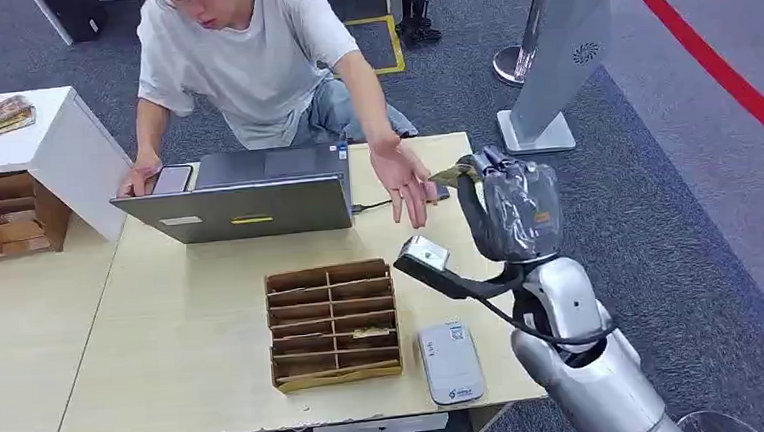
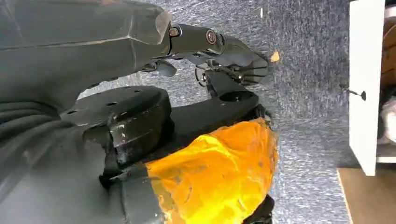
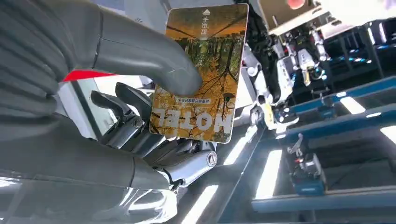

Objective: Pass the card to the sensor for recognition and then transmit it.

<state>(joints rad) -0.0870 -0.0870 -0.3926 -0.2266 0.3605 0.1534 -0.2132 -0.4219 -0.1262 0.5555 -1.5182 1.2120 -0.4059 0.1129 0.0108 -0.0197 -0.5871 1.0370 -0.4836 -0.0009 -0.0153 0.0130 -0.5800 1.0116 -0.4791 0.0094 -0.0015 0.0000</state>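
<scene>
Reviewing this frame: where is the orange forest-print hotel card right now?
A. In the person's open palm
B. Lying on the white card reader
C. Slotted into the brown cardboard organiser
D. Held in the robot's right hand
D: the right hand pinches the orange forest-print hotel card under its thumb, raised near the person's open hand.

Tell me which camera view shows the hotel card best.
The right wrist view: the card faces the camera, its printed side readable, pinched under the right hand's thumb. The head view catches just its edge past the fingers. The left wrist view looks at carpet.

Card: orange-brown forest print, white "HOTEL" lettering. Laptop: grey. Divider box: brown cardboard. Sensor: pale grey.
</scene>
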